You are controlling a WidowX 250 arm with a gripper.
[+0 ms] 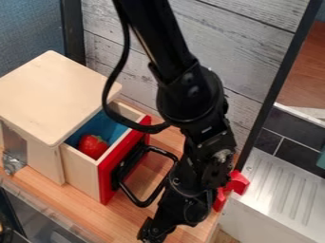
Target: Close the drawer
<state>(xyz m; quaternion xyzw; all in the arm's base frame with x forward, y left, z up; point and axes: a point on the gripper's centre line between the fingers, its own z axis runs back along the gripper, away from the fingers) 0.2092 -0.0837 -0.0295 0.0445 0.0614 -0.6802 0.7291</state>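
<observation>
One drawer (pixel 113 163), wood, with red front (pixel 109 181) and black handle (pixel 128 167); pulled well out of its cabinet (pixel 54 95), on the worktop (pixel 70 199). Contents: one strawberry (pixel 92 146), against a blue interior. Closing, judged from this position: incomplete. Remaining: an inward push until the front meets the cabinet.

One arm (pixel 194 97), black, entering from the top edge, bent at its joints, lower section slanting down and leftward in the view, ahead of the handle. One tool (pixel 151 232), hanging low near the bottom edge, beyond the handle; whether parted or together, cannot tell. Contact between arm and handle: likewise uncertain.

Surroundings: one red piece (pixel 237 183) beside the arm; one ridged metal drainboard (pixel 285 190), right; one plank panel (pixel 238 28), behind.
</observation>
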